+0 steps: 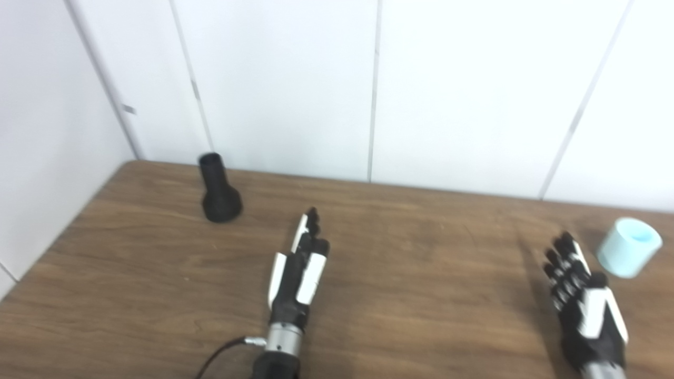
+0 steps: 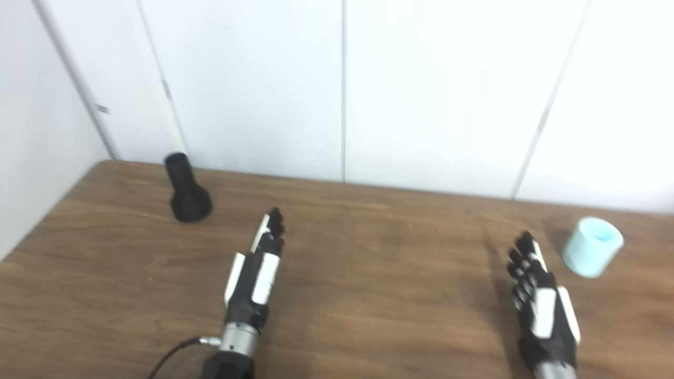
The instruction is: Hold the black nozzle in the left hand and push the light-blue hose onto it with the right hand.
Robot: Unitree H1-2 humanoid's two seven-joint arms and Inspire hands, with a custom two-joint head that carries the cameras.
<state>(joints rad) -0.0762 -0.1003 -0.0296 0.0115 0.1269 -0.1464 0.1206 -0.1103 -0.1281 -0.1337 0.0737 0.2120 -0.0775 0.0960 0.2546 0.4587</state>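
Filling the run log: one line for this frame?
left robot hand: open, empty | right robot hand: open, empty | black nozzle: upright, untouched | light-blue hose: on table

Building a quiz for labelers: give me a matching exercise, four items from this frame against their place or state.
Items:
1. black nozzle
2. light-blue hose
3. left hand
4. right hand

Places or states:
A. lying on its side near the table's right edge
B. open, mid-table, fingers pointing toward the wall
C. standing upright near the far-left corner
D. open, just left of the hose, not touching it

Pairs: 1-C, 2-A, 3-B, 4-D
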